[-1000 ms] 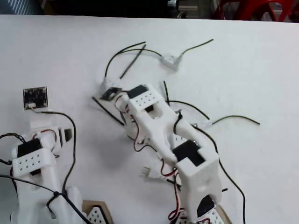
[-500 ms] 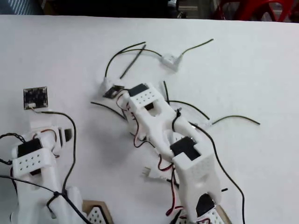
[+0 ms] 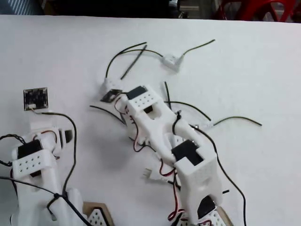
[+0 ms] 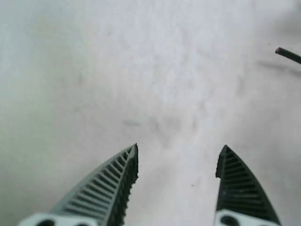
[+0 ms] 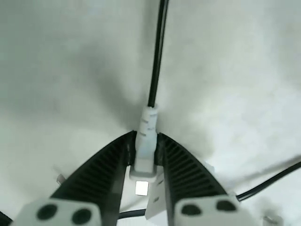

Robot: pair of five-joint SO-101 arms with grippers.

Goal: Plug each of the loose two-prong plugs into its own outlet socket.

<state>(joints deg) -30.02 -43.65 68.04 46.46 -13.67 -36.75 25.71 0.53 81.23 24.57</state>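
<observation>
R gripper (image 5: 145, 137), clamped on the plug (image 5: 145, 147), swings slightly sideways just beside the white socket (image 3: 109, 84), black cord (image 3: 106, 112) sweeping w/ it, prob. aligning; L gripper (image 4: 178, 149) gapes open, far from that socket.

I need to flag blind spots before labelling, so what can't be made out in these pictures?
1. Right wrist view: the prongs of the white plug, hidden between the fingers of the right gripper.
2. High view: whether the white connector is a plug or a socket; it is too small to tell.
3. Left wrist view: where the black cable leads; the picture's edge cuts it off.
</observation>
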